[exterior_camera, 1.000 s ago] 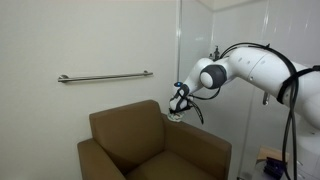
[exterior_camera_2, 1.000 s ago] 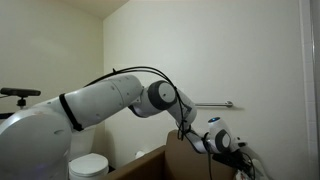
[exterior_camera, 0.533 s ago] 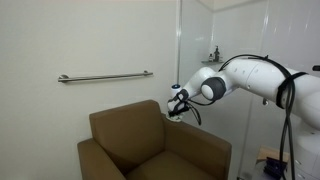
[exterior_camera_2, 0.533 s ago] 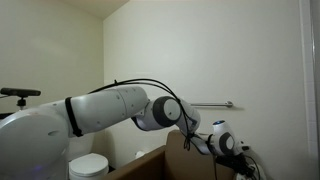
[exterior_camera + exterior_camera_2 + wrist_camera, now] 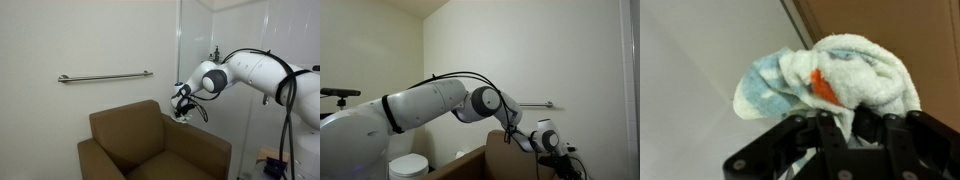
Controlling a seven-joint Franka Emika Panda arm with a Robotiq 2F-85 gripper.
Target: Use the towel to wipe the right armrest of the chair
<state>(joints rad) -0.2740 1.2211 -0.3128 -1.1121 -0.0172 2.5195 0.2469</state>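
A brown armchair point(image 5: 140, 140) stands against the white wall; in an exterior view only its back corner point(image 5: 500, 160) shows. My gripper point(image 5: 181, 111) hangs just above the chair's far armrest near the backrest and is shut on a white towel point(image 5: 845, 75) with light-blue patches and an orange mark. The towel bunches up in front of the jaws point(image 5: 845, 128) in the wrist view, with brown chair fabric behind it at the upper right. In an exterior view the gripper point(image 5: 556, 160) sits low at the right, partly cut off by the bottom edge of the picture.
A metal grab bar point(image 5: 104, 76) is fixed to the wall above the chair; it also shows in an exterior view point(image 5: 533, 104). A glass partition edge point(image 5: 181, 45) stands behind the armrest. A toilet point(image 5: 410, 165) sits low at left.
The gripper with the towel dipped toward the armrest over the last second and moved to the right. The towel stays gripped.
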